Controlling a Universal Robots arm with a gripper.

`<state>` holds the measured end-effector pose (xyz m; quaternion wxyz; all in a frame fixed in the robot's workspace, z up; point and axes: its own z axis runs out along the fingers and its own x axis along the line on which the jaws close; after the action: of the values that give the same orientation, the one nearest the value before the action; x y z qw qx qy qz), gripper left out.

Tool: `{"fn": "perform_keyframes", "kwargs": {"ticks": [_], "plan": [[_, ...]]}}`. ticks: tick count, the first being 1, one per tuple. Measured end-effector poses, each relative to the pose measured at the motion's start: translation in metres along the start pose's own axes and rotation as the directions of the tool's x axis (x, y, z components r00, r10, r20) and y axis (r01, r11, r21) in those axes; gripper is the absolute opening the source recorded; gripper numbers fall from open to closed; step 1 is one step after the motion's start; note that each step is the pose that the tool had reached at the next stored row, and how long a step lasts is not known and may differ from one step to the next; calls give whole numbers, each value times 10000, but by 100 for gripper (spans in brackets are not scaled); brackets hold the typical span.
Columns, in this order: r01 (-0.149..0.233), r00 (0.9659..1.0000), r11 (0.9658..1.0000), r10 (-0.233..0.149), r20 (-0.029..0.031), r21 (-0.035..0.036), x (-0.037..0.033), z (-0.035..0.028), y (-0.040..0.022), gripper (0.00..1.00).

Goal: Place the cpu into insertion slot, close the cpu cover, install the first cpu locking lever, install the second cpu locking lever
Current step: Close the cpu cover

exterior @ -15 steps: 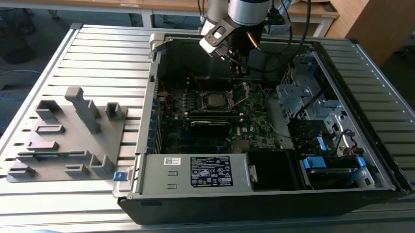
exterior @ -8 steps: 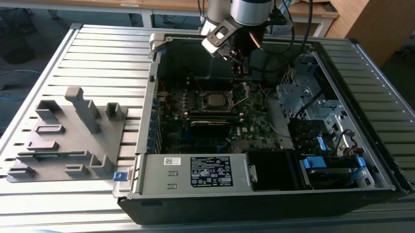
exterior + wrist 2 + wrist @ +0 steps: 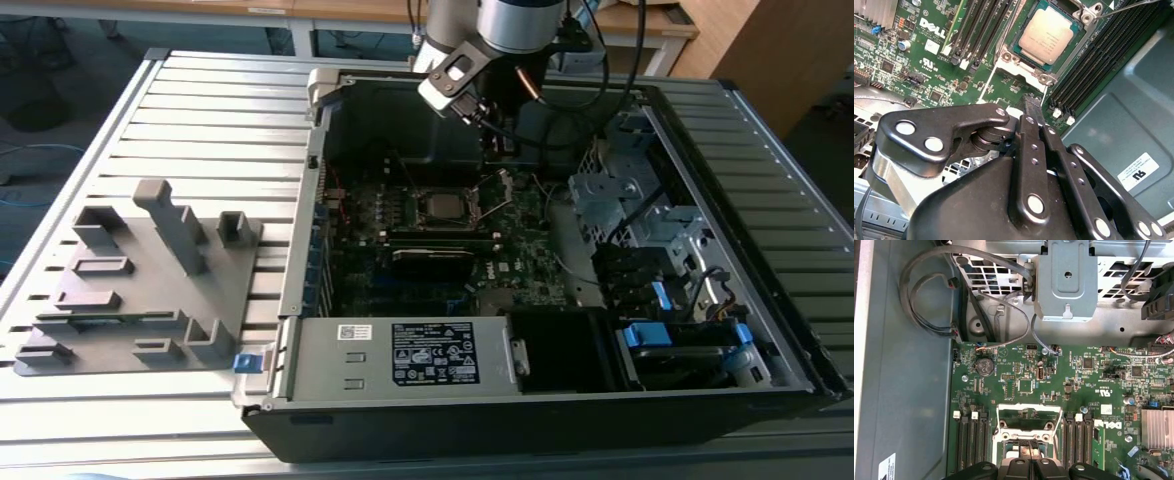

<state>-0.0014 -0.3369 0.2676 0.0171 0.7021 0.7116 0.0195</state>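
The cpu (image 3: 1046, 35) (image 3: 441, 207), a square chip with a dull silver top, lies in the insertion slot (image 3: 1004, 56) on the green motherboard (image 3: 1019, 365). The cpu cover (image 3: 1029, 409), a thin silvery frame with a square window, stands raised at the slot's edge, right by my fingertips; in the second wrist view the cpu cover (image 3: 1019, 75) looks foreshortened. A thin wire locking lever (image 3: 1124, 7) sticks up past the slot's far corner. My gripper (image 3: 1031, 102) (image 3: 1026, 452) (image 3: 501, 150) hovers just above the board beside the slot, shut, with nothing visible between its pads.
Black memory slots (image 3: 979, 30) flank the socket on both sides. A grey drive cage (image 3: 1064, 280) and looped cables (image 3: 929, 290) stand beyond the board. A heat sink (image 3: 1156, 427), the power supply (image 3: 400, 350) and a grey fixture tray (image 3: 134, 280) are nearby.
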Motion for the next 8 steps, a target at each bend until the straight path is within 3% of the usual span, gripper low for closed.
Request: {"fn": "perform_keyframes", "kwargs": {"ticks": [8], "plan": [[-1,10000,10000,1,0,0,0,5,18,11]]}}
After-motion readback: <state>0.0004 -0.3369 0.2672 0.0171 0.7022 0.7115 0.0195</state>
